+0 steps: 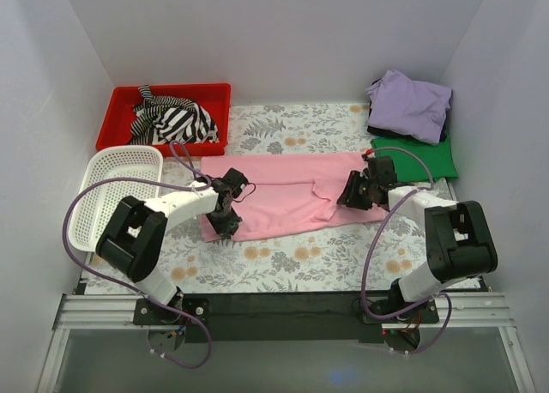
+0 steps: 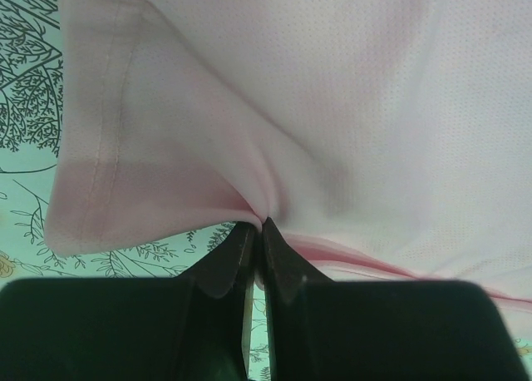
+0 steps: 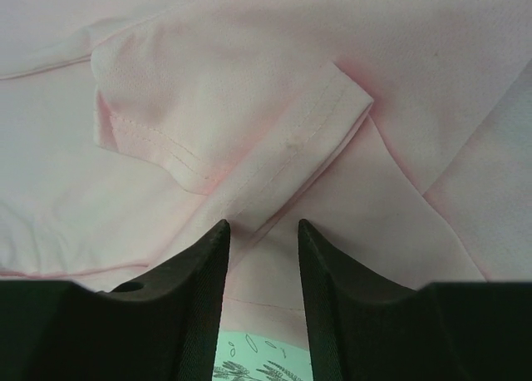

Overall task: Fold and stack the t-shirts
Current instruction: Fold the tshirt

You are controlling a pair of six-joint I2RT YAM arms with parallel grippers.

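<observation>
Top view: pink tee point(image 1: 283, 191) is spread flat across the middle of the floral cloth point(image 1: 283, 260), long axis running 9 to 3 o'clock. One sleeve is seen folded onto the body toward the 3 o'clock end.

Left gripper point(image 1: 227, 226) is set on the tee's 8 o'clock corner. In the left wrist view the fingers point(image 2: 229, 264) are pressed together on a pinch of pink fabric point(image 2: 332, 106); folds are drawn in toward the tips point(image 2: 259, 231). A stitched hem is seen at 10 o'clock of the tips, with floral cloth exposed beyond it.

Right gripper point(image 1: 350, 191) is placed at the tee's 3 o'clock end, beside the folded sleeve. In the right wrist view the fingers point(image 3: 199, 264) are held apart, nothing clamped between the tips point(image 3: 262, 231). The sleeve's double-stitched cuff point(image 3: 283, 148) is seen at 12 o'clock of the gap. Contact between fingers and fabric cannot be told.

Lavender tee point(image 1: 410, 105) is bunched at the 1 o'clock corner, lying partly on a flat green tee point(image 1: 433, 160).

Red bin point(image 1: 171, 87) is noted at 11 o'clock, a striped garment point(image 1: 171, 120) inside. A white basket point(image 1: 120, 166) is noted at 9 o'clock, just beside the bin.
</observation>
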